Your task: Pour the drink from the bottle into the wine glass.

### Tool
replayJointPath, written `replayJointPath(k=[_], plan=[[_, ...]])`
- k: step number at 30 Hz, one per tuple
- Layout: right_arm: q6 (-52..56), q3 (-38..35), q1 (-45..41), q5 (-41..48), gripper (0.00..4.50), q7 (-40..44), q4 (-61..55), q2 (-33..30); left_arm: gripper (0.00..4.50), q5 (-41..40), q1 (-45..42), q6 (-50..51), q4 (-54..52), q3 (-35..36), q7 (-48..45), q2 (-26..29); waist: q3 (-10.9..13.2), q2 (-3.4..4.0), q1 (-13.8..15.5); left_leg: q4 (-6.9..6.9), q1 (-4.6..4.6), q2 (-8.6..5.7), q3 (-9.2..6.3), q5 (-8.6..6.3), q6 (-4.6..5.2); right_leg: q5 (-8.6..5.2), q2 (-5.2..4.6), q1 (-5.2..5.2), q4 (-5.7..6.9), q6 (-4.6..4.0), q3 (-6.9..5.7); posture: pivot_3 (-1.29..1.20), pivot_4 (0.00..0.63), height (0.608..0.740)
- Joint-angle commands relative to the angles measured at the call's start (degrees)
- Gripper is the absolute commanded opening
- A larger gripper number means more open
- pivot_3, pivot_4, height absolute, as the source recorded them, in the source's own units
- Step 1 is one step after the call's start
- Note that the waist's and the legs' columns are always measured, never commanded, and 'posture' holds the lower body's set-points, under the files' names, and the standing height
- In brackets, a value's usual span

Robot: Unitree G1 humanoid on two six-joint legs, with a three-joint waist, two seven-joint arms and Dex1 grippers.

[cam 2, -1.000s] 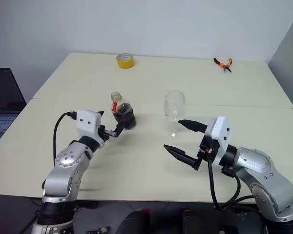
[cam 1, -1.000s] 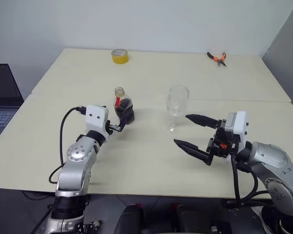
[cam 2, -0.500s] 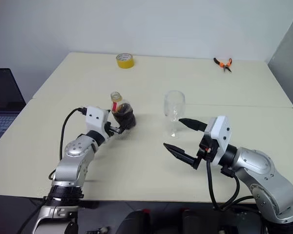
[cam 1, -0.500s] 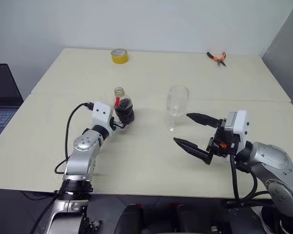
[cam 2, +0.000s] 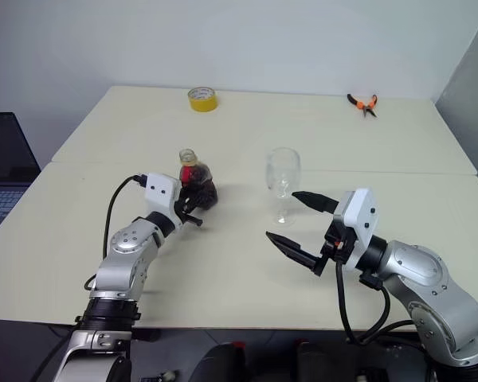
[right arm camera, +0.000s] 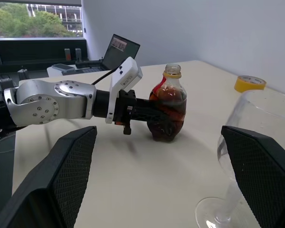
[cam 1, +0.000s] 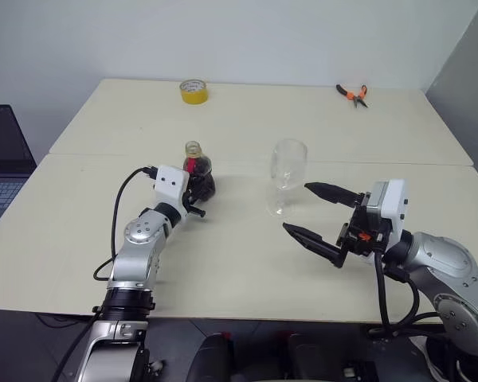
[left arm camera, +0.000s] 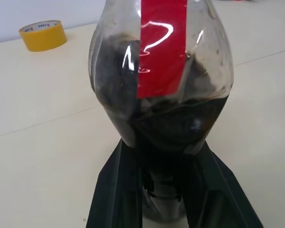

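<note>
Cream surface [cam 1: 247,263] ahead: my left tool [cam 1: 197,189] is clamped on the bottle [cam 1: 197,171], whose red label [left arm camera: 161,45] shows no readable writing. My right tool [cam 1: 320,216] gapes wide, empty, near the wine glass [cam 1: 284,177], right of the bottle.

Left claw [cam 1: 196,193] clamped, right claw [cam 1: 315,213] agape

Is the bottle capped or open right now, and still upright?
Open and upright: the bottle shows a bare mouth with no cap, standing on the table in the left end effector.
</note>
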Motion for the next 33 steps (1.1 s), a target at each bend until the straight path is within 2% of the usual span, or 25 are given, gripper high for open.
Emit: replayJointPath(k=[1,6,12,18,23,28,33], plan=[[-0.8,-0.5,-0.3,0.3,4.50,-0.6,-2.3,0.0,0.64,-1.0,-0.9,-1.6,-3.5,1.4,-0.2,0.3,0.0,0.00,0.0,0.00,0.00,0.00,0.00,0.00,0.00,0.00,0.00,0.00,0.00,0.00,0.00,0.00,0.150,0.740],[-0.6,-1.5,-0.9,1.2,4.50,-2.3,-3.0,0.6,0.64,-1.4,-2.4,-0.6,-6.1,1.4,-0.6,0.7,0.0,-0.01,0.0,0.00,-0.02,0.00,0.00,0.00,0.00,0.00,0.00,-0.01,0.00,0.00,0.00,0.00,0.150,0.740],[0.2,-1.8,-1.5,1.5,4.50,-4.4,-4.1,0.6,0.63,1.2,-8.0,-2.5,-7.4,-2.7,-5.6,3.7,0.0,-0.04,0.1,0.02,-0.05,-0.01,-0.01,0.00,-0.01,0.00,0.00,-0.01,0.00,0.00,-0.02,0.00,0.150,0.740],[0.9,-0.9,-1.8,-1.0,4.50,-7.6,-2.9,0.9,0.63,6.5,-14.9,-12.5,0.3,-7.6,-10.6,6.5,0.0,-0.03,0.1,0.01,-0.04,-0.03,0.02,0.01,-0.02,0.00,0.00,-0.03,-0.02,0.00,0.01,0.00,0.150,0.740],[1.7,-0.1,-2.6,-1.7,4.50,-9.7,-1.9,1.8,0.63,10.4,-22.8,-22.7,11.7,-10.7,-13.2,7.2,0.0,-0.04,0.1,0.01,-0.06,-0.03,0.01,0.01,-0.01,0.00,0.01,-0.05,0.00,0.00,0.00,0.00,0.150,0.740],[3.4,0.4,-4.2,-2.5,4.50,-12.1,-1.0,3.0,0.61,14.6,-30.5,-31.3,22.5,-13.1,-13.0,6.7,0.0,-0.05,0.0,0.02,-0.13,-0.05,0.03,0.01,0.00,0.00,0.01,-0.11,-0.02,0.01,0.01,0.00,0.150,0.740],[4.0,0.5,-5.6,-4.6,4.50,-14.6,-0.1,3.9,0.61,17.7,-34.1,-38.8,28.6,-14.2,-11.8,6.1,0.0,-0.05,0.0,0.01,-0.15,-0.06,0.04,0.01,0.00,0.00,0.00,-0.14,-0.02,0.01,0.02,0.00,0.150,0.740]])
